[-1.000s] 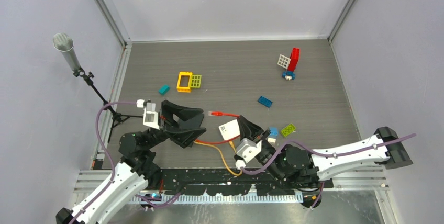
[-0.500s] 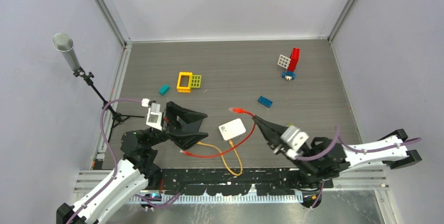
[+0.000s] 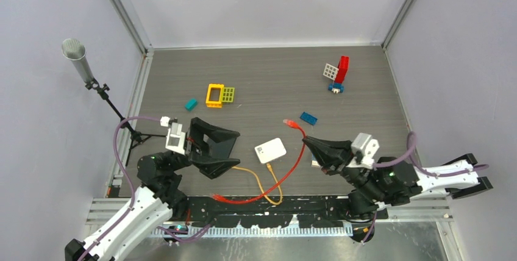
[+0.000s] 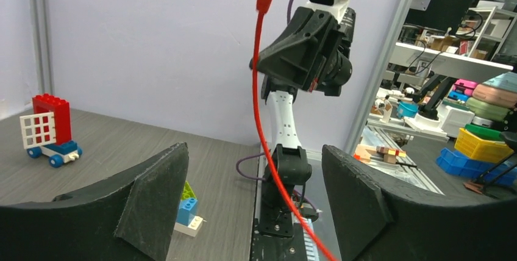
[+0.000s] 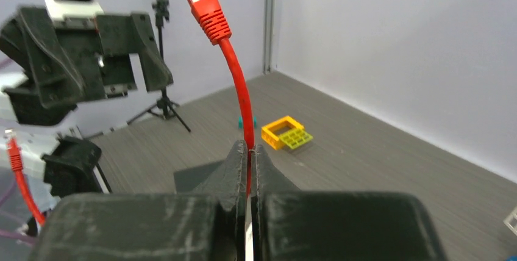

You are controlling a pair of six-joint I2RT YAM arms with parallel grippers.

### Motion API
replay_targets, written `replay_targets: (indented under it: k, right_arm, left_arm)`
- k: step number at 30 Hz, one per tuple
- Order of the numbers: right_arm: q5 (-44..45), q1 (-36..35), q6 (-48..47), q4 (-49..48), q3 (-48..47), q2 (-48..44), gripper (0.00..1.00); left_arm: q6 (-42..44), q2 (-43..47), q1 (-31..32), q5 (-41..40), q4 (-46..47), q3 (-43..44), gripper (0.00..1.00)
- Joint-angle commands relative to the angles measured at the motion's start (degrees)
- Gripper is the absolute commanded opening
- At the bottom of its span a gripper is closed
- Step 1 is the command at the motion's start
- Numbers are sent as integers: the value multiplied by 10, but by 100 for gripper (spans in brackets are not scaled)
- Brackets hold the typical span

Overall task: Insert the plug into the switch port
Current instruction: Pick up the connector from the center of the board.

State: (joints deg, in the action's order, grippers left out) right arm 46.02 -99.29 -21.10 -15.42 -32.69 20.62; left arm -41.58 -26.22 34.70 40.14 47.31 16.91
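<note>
The right fingers [image 3: 322, 149] are pressed shut on a red cable [image 3: 297, 154] just below its plug [image 3: 293, 124]. The plug sticks out past the fingertips, raised in the air just right of the white switch [image 3: 270, 150] and not touching it. The left fingers [image 3: 213, 132] are spread wide, holding nothing, left of the switch, pointing toward it.

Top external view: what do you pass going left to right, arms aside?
microphone → teal brick → yellow frame → white switch → red plug → red toy cart
</note>
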Motion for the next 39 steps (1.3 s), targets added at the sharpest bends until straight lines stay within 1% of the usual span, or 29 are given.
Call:
replay_targets:
  k: [1,3,7,9,11,13,16,18,22,25,28,32,34,35,37,39]
  right_arm:
    - [65,-3,64,83,-34,69,0]
    - [80,-4,69,84,-36,108,0]
    - [97,-3,59,38,-37,158,0]
    - [92,-3,50,11,-37,179,0]
    - [81,-3,42,1,-43,199,0]
    - [68,-2,42,7,-52,216,0]
    - [34,-2,56,27,-63,224,0]
    - [8,-2,72,48,-69,219,0]
    - [-35,-1,103,84,-79,202,0]
    - [-42,0,120,102,-82,195,0]
    - [-39,1,131,110,-81,196,0]
    - [-44,5,143,108,-78,207,1]
    - [-49,8,148,108,-79,213,1]
    - [-50,9,150,106,-79,216,0]
    - [-54,11,153,102,-79,220,0]
    - [-58,13,156,97,-78,222,0]
  left_arm:
    - [2,0,-2,-32,21,19,86]
    - [-12,-13,-3,-52,58,15,90]
    - [-45,-65,-3,-29,120,26,90]
    - [-59,-88,-2,-23,139,28,87]
    - [-70,-109,-2,-15,152,31,81]
    - [-74,-127,-2,2,169,35,76]
    - [-72,-151,-2,37,184,44,71]
    - [-64,-168,-2,76,219,46,67]
    - [-28,-189,-1,115,261,40,67]
    - [13,-182,0,113,297,18,69]
    - [41,-170,3,114,299,11,70]
    - [67,-158,7,111,297,7,69]
    - [71,-159,7,116,295,9,65]
    - [72,-161,9,122,294,12,61]
    - [74,-168,11,143,293,20,50]
    - [74,-177,16,157,293,26,45]
